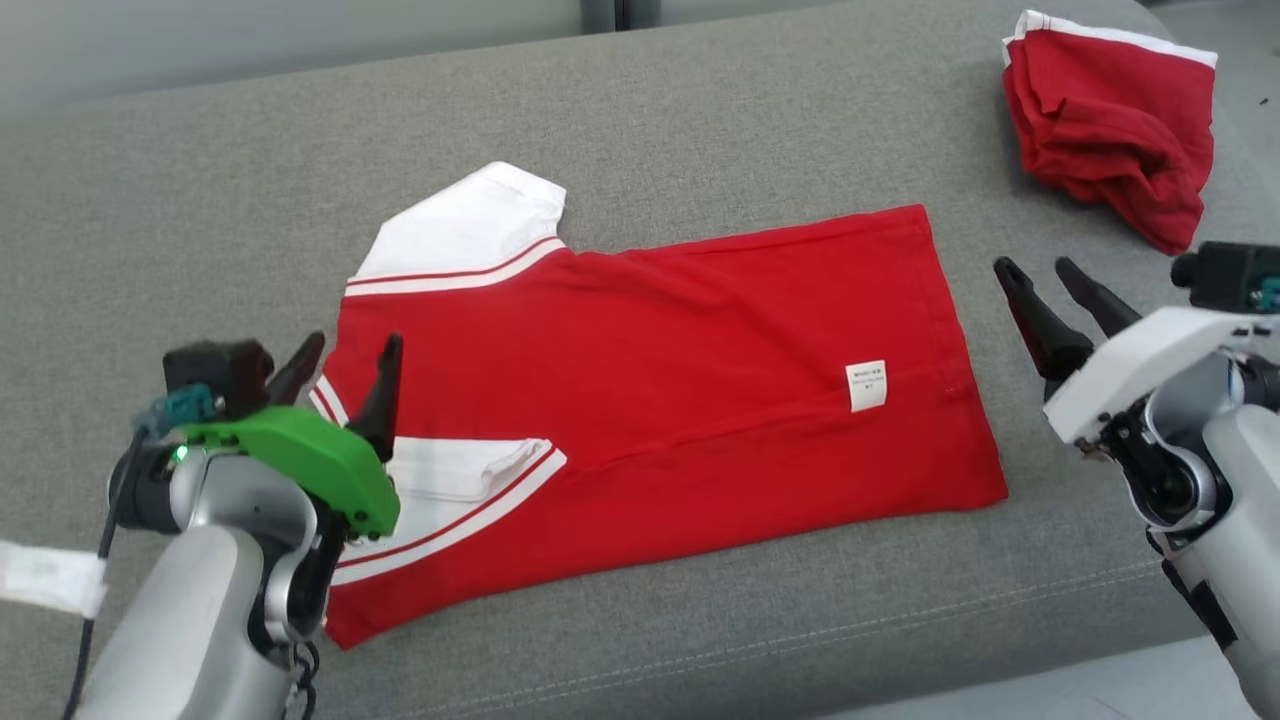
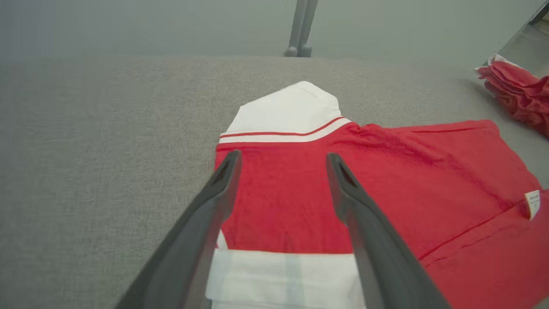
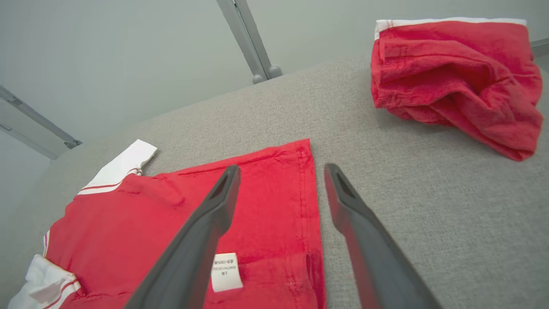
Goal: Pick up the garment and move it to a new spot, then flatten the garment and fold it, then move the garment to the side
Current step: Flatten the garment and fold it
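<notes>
One red garment (image 1: 650,380) lies flat on the grey cushion (image 1: 700,120), folded lengthwise into a long band that runs from our left to our right across the head view. At its left end one white sleeve (image 1: 470,230) with a red stripe sticks out on the far side, and a second sleeve (image 1: 455,468), also white, is folded in on top of the red cloth on the near side. Our left gripper (image 1: 352,350) is over that shoulder end, its dark fingers spread apart with nothing between them, just beside the folded-in sleeve; the tips are above the fabric, not touching it. A small white label (image 1: 866,385) lies on the garment near the hem at the right end. Our right gripper (image 1: 1035,268) is by that hem, above bare cushion in the head view, fingers likewise wide apart and empty; in its wrist view the hem edge runs between them. A crumpled red bundle (image 1: 1110,130) with a white edge rests at the far right of the cushion, well apart from the flat garment
</notes>
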